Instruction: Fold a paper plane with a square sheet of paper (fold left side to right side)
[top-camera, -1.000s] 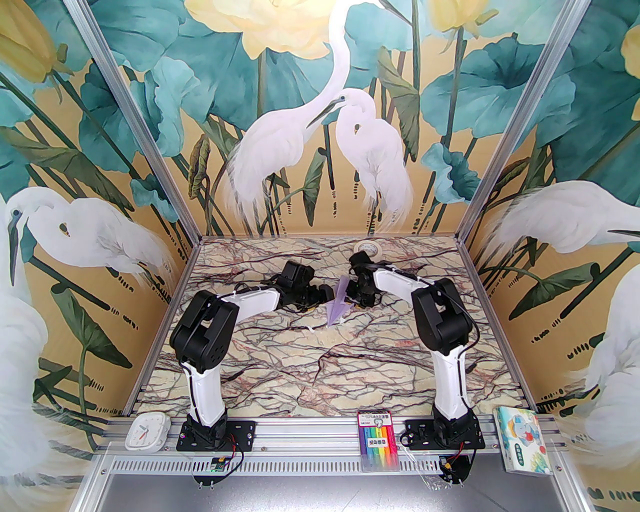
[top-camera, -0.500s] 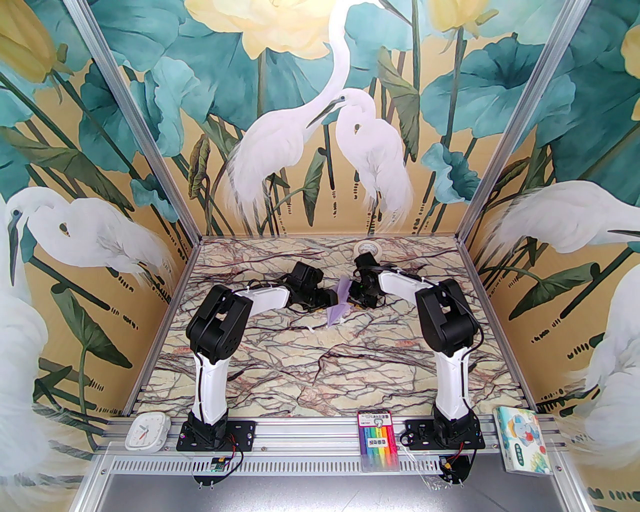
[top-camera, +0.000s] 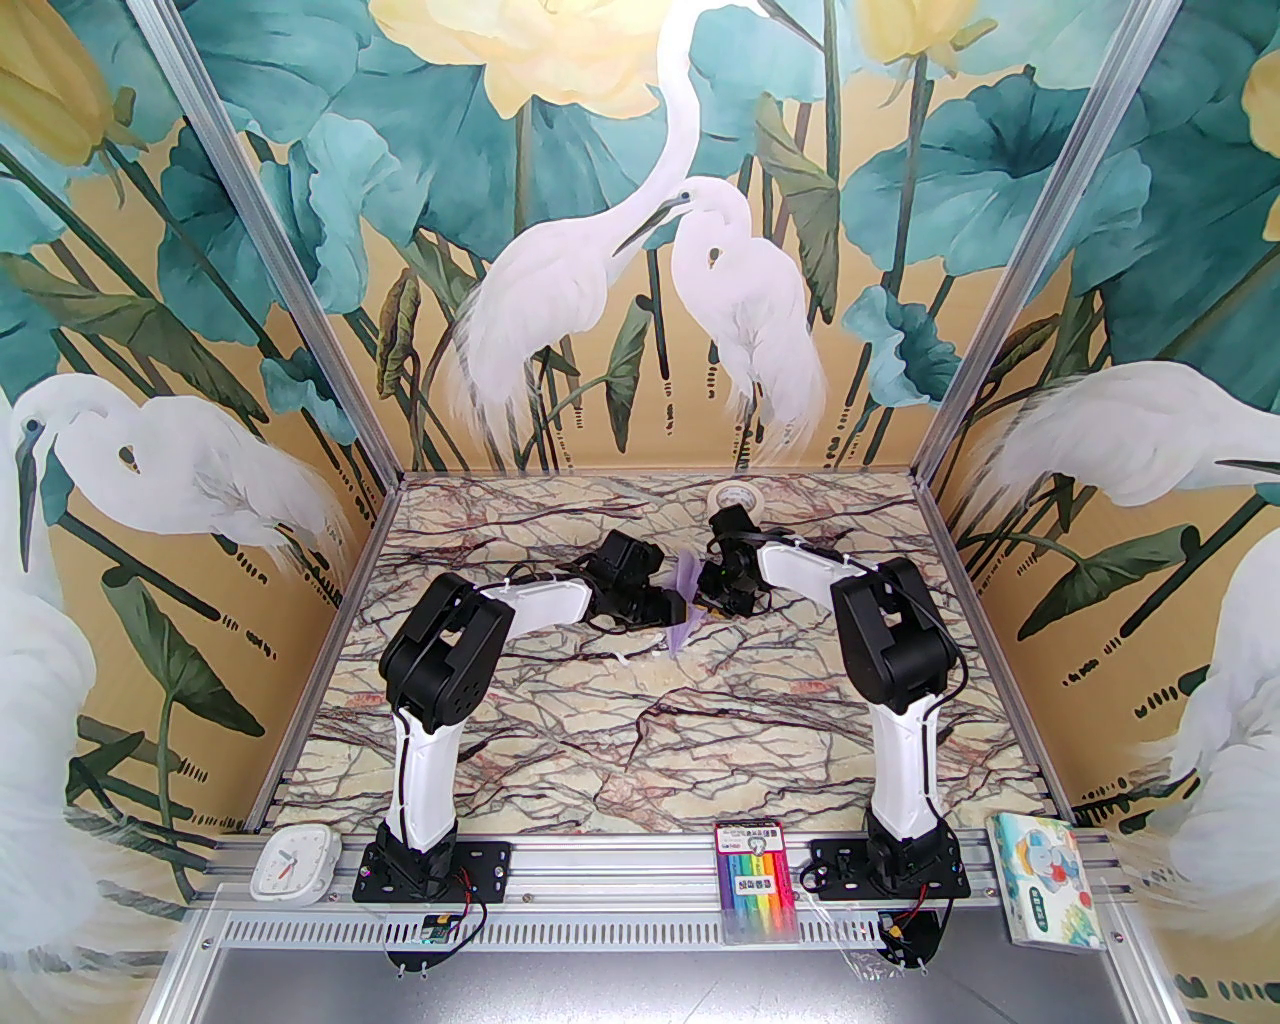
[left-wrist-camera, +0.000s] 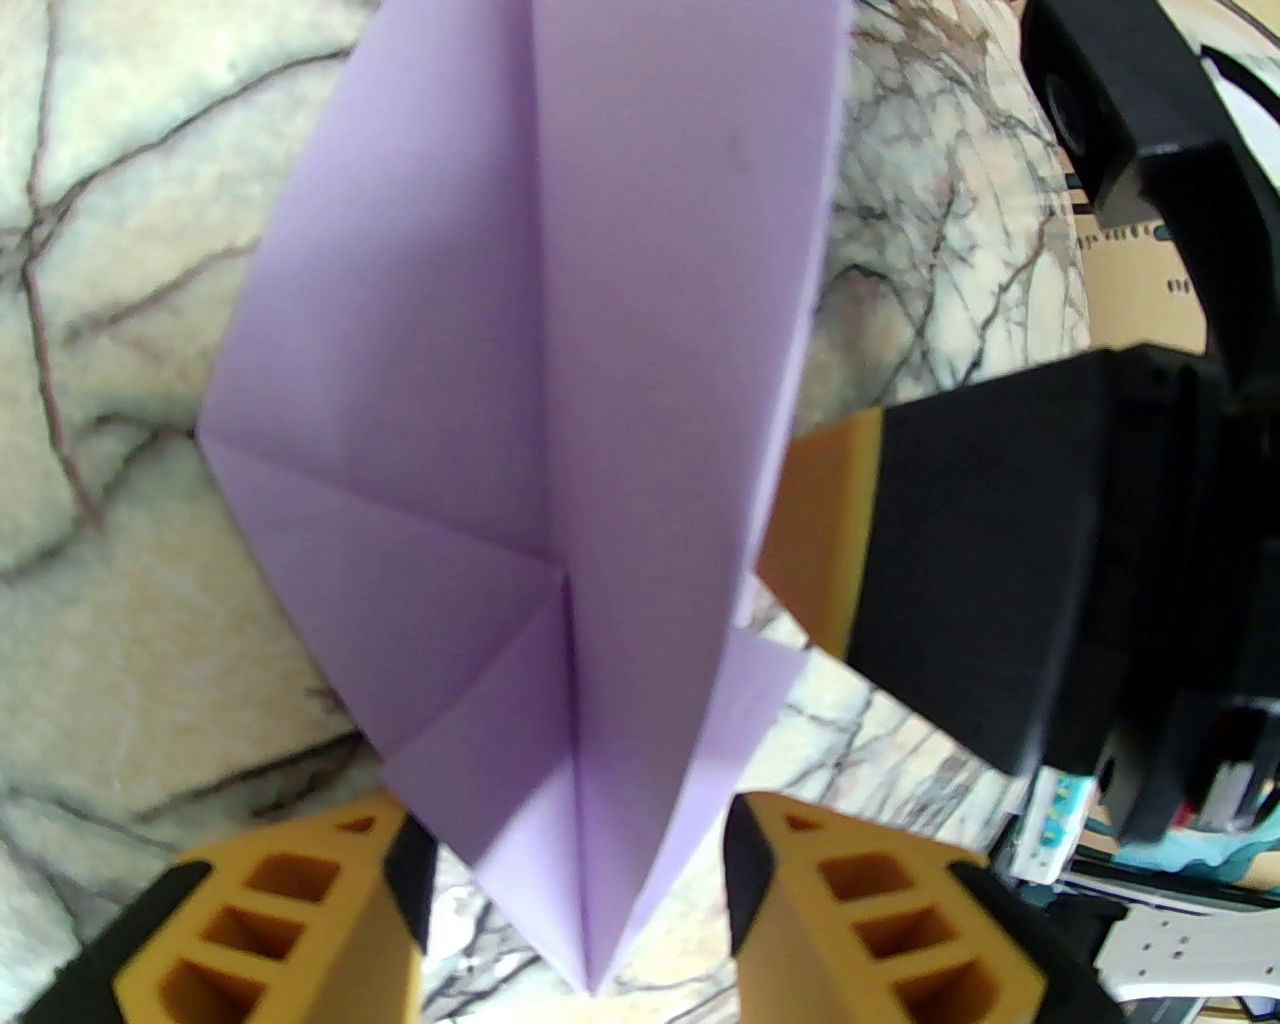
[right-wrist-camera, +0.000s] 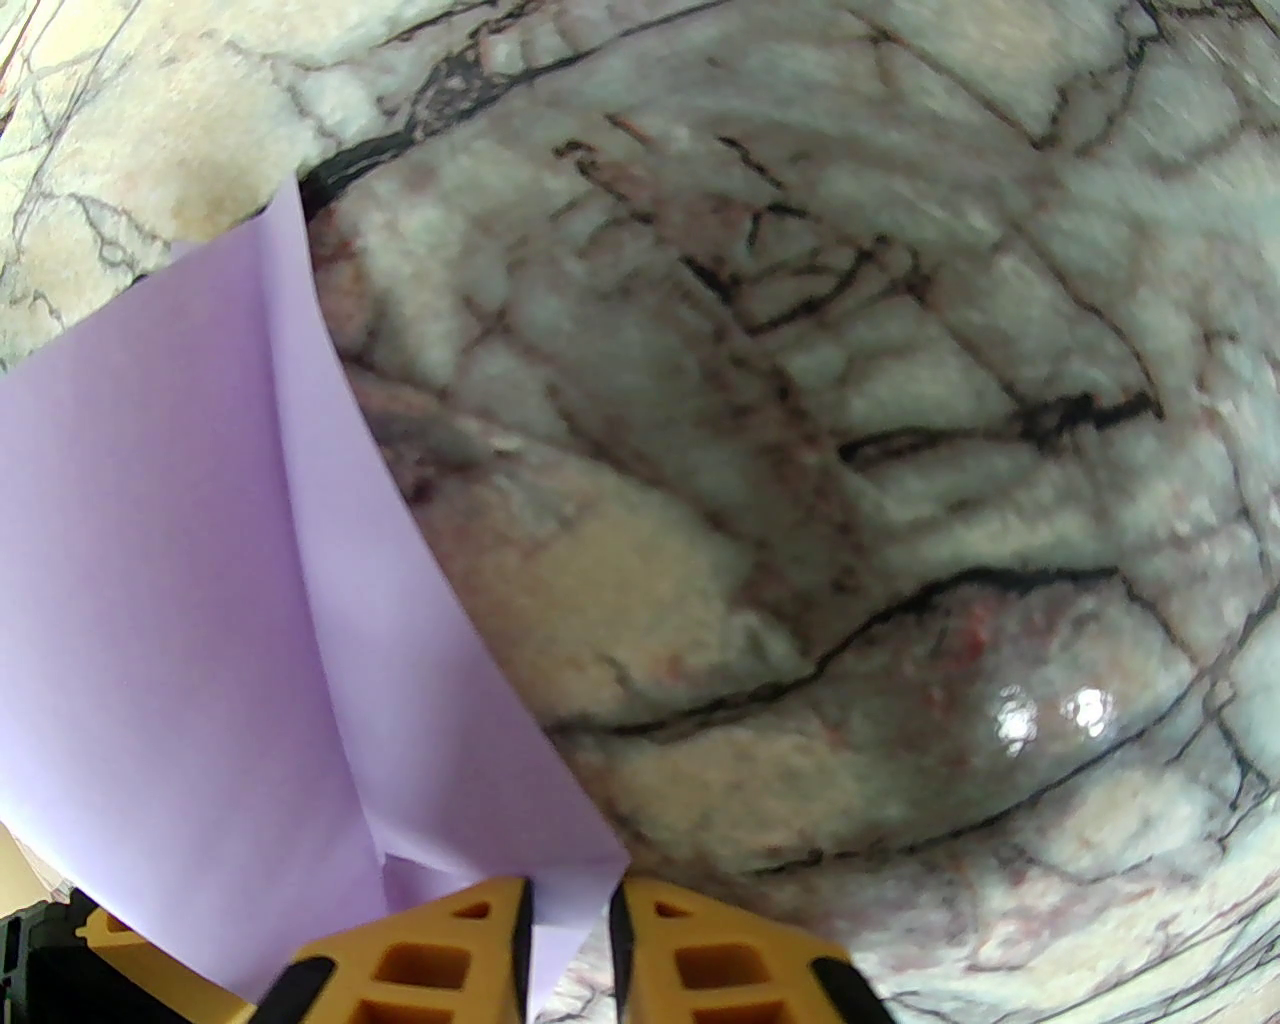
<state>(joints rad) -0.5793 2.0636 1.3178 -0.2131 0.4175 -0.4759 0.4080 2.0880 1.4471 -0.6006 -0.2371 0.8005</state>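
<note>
1. Lavender and thin, the paper plane (top-camera: 682, 612) stands on edge at the centre of the marbled table (top-camera: 640, 730) in the top view, between the left claw (top-camera: 668, 603) and the right claw (top-camera: 706, 592). The black arms hide most of it. A white tape roll (top-camera: 733, 497) sits just behind. A clock (top-camera: 293, 862), a marker pack (top-camera: 757, 880) and a tissue pack (top-camera: 1045, 880) line the bottom rail.
2. Left wrist: the creased, matte paper plane (left-wrist-camera: 520, 400) occupies the middle. Its pointed nose lies between the spread yellow fingers of the left claw (left-wrist-camera: 580, 870); contact is unclear. One finger (left-wrist-camera: 880, 560) of the right claw meets its right edge.
3. Right wrist: the right claw (right-wrist-camera: 570, 935), nearly pressed together at bottom centre, pinches the paper plane (right-wrist-camera: 180, 600) at its lower edge. The glossy veined table (right-wrist-camera: 850, 450) beyond is blurred.
</note>
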